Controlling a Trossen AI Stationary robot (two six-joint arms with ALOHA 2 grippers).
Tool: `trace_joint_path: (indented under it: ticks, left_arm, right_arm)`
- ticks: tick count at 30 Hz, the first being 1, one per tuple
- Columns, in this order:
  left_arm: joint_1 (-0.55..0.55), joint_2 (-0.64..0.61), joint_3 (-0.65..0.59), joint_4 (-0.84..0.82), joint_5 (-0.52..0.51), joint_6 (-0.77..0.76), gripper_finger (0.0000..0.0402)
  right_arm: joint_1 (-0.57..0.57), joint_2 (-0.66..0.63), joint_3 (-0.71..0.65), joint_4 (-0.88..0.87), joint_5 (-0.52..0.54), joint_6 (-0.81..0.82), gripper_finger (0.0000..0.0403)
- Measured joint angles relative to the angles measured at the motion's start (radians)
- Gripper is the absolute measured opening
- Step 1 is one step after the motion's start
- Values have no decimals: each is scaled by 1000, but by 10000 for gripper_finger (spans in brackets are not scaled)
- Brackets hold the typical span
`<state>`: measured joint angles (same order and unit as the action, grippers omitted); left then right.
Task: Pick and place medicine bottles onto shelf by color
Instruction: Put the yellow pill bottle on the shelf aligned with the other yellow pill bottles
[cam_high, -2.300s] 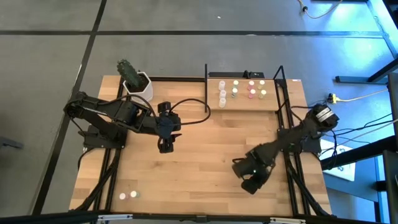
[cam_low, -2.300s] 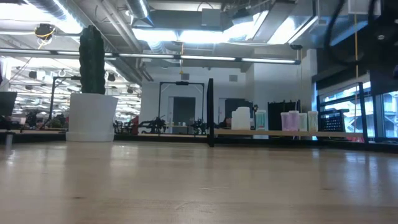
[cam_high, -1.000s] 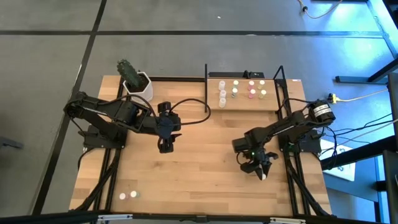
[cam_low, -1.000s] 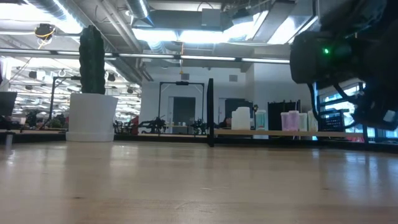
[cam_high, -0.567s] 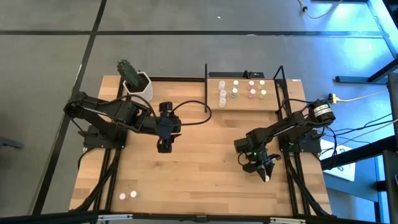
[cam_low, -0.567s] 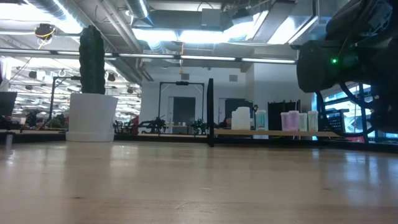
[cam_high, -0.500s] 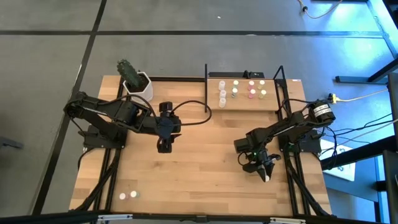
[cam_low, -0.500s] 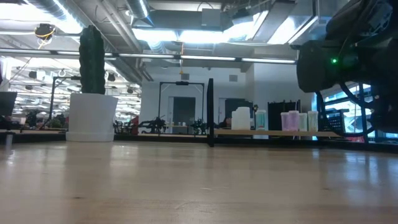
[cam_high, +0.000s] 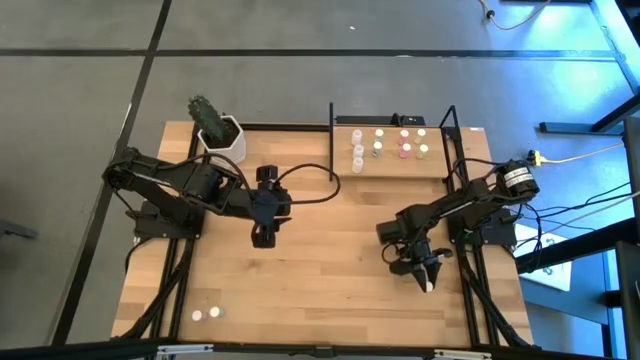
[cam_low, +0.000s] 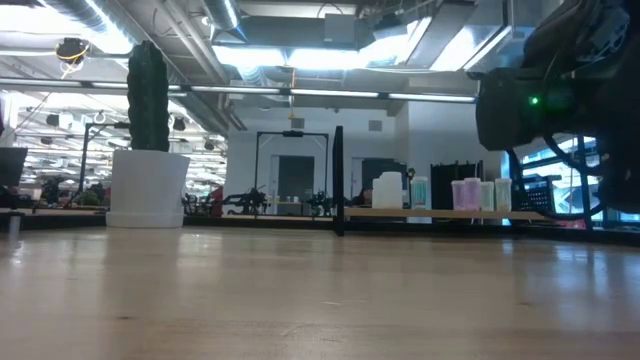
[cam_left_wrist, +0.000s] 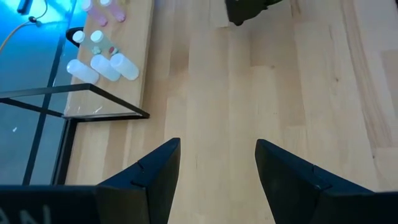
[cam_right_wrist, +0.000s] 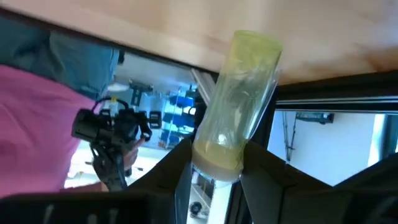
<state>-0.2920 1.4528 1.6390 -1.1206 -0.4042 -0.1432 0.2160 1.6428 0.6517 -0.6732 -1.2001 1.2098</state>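
Right gripper (cam_high: 427, 283): low over the bench at about 4 o'clock of the high view, near the right edge; its dark fingers (cam_right_wrist: 186, 171) are clenched on a yellow bottle (cam_right_wrist: 238, 106), a clear, slim cylinder with a yellowish tint and rounded end, seen in the right wrist view.
Left gripper (cam_high: 262, 238): hangs over the middle-left of the bench, around 9 o'clock from centre; in the left wrist view its two dark, smooth, wedge-shaped fingers (cam_left_wrist: 154, 176) stand released with bare wood between them.
Shelf (cam_high: 390, 164): pale wooden board in a frame of thin black metal rods, at 1 o'clock on the bench, against the far edge.
Bottles on shelf (cam_high: 400, 144): small round whitish bottles in short rows, white caps toward the shelf's left end, then green and pink ones.
Loose bottles (cam_high: 206, 314): two tiny white-topped ones just beside each other at 7 o'clock, near the front left corner, well apart from both arms.
Plant pot (cam_high: 224, 140): white, faceted, with a dark green cactus, at 11 o'clock by the far edge.
Bench (cam_high: 330, 290): light wood planks with visible grain, rectangular, dark metal framing along its sides.
Open room: the wide middle and front strip of the bench between the two arms lies bare; the right gripper sits close to the right frame rail.
Writing: none can be read on the bottles.
Beyond the bench: a pink sleeve (cam_right_wrist: 37, 118) of a person shows in the right wrist view.
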Motion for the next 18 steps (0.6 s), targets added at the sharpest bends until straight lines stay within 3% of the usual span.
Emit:
trace_joint_path:
  ticks: [18]
  left_arm:
    - [0, 0, 0, 0, 6, -6, 202]
  right_arm:
    - [-20, 0, -103, 84, 5, 42, 118]
